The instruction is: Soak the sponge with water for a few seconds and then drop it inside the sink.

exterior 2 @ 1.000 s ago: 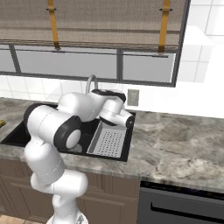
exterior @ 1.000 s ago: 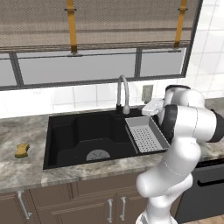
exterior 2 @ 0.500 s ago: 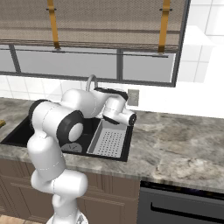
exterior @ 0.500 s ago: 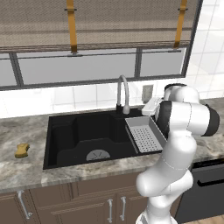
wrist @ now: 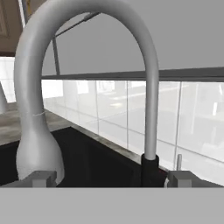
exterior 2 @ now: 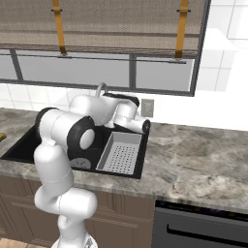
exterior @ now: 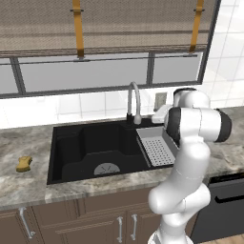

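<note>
Directly before the open tool, the curved faucet.

Yellow sponge lies on counter left of black sink.

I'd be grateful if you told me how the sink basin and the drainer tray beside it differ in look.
The sink is black with a solid floor and a round grey drain; the drainer tray is light grey, its floor perforated all over. The sink is the larger; the drainer tray is narrower and sits at the sink's right end. Both are rectangular and set into the counter.
</note>
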Available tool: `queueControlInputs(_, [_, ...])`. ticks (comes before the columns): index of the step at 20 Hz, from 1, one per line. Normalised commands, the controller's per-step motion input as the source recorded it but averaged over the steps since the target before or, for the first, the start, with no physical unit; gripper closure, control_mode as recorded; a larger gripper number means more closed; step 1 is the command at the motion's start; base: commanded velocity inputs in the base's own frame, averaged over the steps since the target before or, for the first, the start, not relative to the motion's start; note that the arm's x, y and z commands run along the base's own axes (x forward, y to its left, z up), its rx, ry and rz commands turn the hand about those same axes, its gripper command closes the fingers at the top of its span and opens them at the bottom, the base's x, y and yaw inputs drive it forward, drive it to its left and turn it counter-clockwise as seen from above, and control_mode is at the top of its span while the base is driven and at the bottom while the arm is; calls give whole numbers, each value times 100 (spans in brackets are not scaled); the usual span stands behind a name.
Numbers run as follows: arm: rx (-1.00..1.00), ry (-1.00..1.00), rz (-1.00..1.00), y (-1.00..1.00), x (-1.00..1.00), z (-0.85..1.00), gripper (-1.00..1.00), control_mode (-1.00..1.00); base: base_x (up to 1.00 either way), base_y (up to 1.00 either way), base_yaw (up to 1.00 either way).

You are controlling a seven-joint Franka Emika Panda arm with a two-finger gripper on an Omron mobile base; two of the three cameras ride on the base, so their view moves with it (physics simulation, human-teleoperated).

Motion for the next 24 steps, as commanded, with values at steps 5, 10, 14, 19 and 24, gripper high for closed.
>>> queueControlInputs(5, [0,1,0,0,40,-13,-100,-100,0,0,0])
queueControlInputs(10, [0,0,0,0,32,-19,-100,-100,0,0,0])
queueControlInputs(14, [0,0,0,0,30,-19,-100,-100,0,0,0])
queueControlInputs(19, [0,0,0,0,24,-21,-100,-100,0,0,0])
queueControlInputs(24, [0,0,0,0,17,-16,-100,-100,0,0,0])
